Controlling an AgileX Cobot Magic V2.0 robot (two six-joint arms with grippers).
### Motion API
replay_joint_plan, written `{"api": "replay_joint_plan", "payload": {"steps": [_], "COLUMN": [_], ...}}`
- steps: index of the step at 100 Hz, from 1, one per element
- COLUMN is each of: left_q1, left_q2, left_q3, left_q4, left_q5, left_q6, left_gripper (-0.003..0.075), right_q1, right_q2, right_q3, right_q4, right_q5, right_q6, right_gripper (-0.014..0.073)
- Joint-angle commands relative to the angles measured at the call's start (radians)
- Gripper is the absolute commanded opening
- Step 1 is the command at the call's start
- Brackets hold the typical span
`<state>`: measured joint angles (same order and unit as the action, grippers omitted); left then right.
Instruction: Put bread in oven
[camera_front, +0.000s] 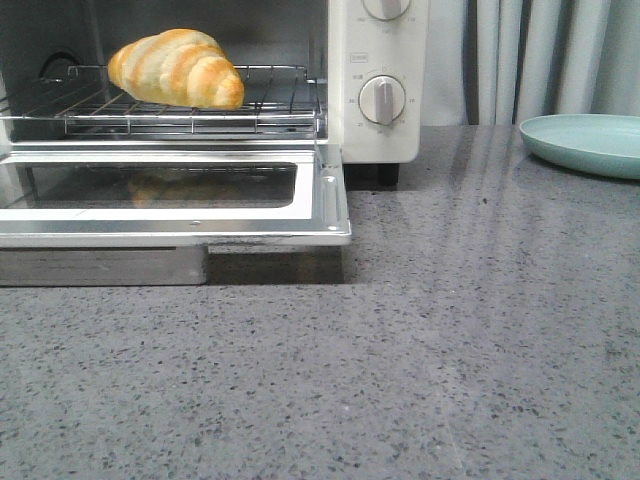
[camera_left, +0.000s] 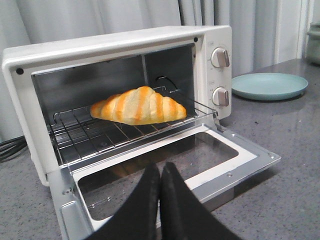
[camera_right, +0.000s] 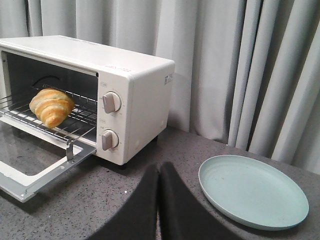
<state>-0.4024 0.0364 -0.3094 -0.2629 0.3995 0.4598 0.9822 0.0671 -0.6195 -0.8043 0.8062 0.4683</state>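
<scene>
The bread (camera_front: 176, 68) lies on the wire rack (camera_front: 150, 108) inside the cream-white oven (camera_front: 385, 130), whose glass door (camera_front: 170, 195) hangs open and flat. The bread also shows in the left wrist view (camera_left: 138, 105) and in the right wrist view (camera_right: 50, 106). My left gripper (camera_left: 160, 169) is shut and empty, held in front of the open door (camera_left: 165, 170), apart from the bread. My right gripper (camera_right: 159, 167) is shut and empty over the counter, between the oven (camera_right: 135, 95) and a plate. Neither gripper shows in the front view.
A pale green plate (camera_front: 585, 143) sits at the back right on the grey speckled counter (camera_front: 400, 360); it also shows in the wrist views (camera_left: 269, 85) (camera_right: 252, 190). Grey curtains (camera_right: 240, 70) hang behind. The open door juts out over the counter.
</scene>
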Motion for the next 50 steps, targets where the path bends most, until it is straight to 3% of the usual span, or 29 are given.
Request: {"api": "replay_joint_plan", "payload": {"steps": [1, 32, 50], "left_q1": [0.020, 0.200, 0.303], "left_q2": [0.015, 0.015, 0.013], "left_q3": [-0.009, 0.116, 0.204], "left_q4": [0.021, 0.019, 0.103], "left_q5": [-0.108, -0.366, -0.400], "left_q6": [-0.010, -0.010, -0.112], "left_gripper": [-0.0021, -0.0021, -0.0021], "right_q1": [-0.005, -0.005, -0.005], "right_q2": [0.017, 0.017, 0.017], "right_q3": [-0.019, -0.019, -0.019], "right_q4": [-0.046, -0.046, -0.046], "right_q5": [-0.056, -0.056, -0.056], "right_q6": [0.001, 0.001, 0.001], "right_gripper": [-0.0049, -0.0049, -0.0049]}}
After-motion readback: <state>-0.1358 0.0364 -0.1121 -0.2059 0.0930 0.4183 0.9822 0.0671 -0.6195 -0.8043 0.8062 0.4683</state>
